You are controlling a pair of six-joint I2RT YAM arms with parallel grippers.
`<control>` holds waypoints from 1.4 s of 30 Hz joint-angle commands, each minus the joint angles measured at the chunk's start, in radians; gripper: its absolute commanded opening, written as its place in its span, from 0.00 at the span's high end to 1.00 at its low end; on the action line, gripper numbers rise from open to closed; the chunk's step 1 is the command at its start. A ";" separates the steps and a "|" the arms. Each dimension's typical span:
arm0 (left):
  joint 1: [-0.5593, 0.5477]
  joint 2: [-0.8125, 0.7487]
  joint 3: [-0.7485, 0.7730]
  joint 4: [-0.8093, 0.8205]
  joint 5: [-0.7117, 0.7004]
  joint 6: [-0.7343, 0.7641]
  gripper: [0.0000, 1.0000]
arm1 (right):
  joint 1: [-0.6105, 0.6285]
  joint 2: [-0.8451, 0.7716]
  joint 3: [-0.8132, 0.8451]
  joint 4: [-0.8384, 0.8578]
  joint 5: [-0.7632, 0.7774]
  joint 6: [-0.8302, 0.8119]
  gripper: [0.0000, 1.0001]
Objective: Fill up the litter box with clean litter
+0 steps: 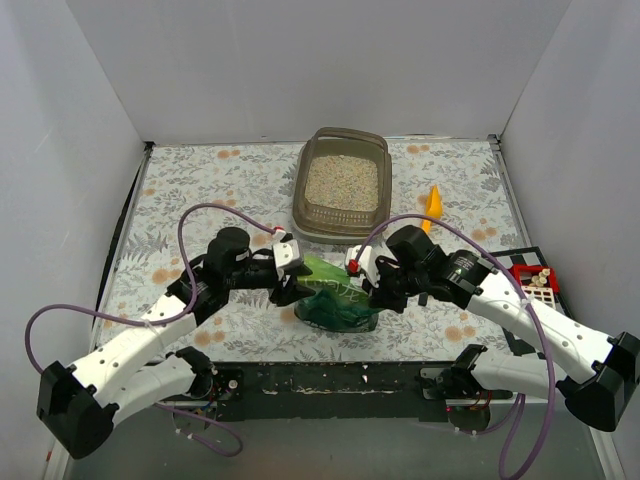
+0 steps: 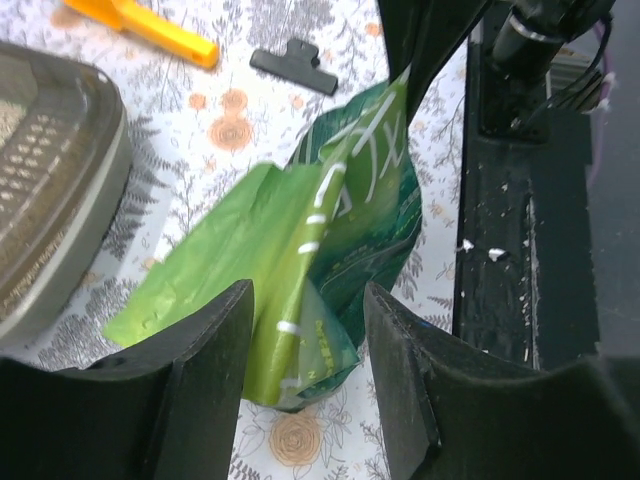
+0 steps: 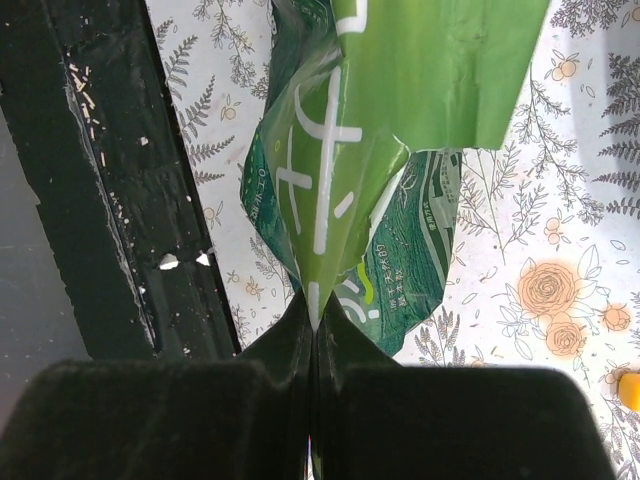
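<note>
Gripping a crumpled green bag (image 1: 335, 300) near the table's front edge, one arm on either side.
The right gripper (image 3: 315, 325) is clamped on the bag's folded edge. The left gripper (image 2: 305, 330) stands wide, straddling a flap. The bag's mouth is hidden behind the fingers. The litter box (image 1: 302, 190) sits far-centre, its long axis running away from the arms, with clean litter (image 1: 343, 183) inside. The left wrist view crops it.

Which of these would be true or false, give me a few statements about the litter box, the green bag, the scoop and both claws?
1. The litter box holds litter. True.
2. The yellow scoop lies right of the box in the top view. True.
3. The right claw is open. False: it is shut on the green bag.
4. The left claw grips the scoop. False: it is open around the bag.
</note>
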 commanded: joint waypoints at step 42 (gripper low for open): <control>-0.035 0.034 -0.082 0.200 -0.015 -0.039 1.00 | -0.013 -0.172 0.286 -0.053 0.675 0.545 0.11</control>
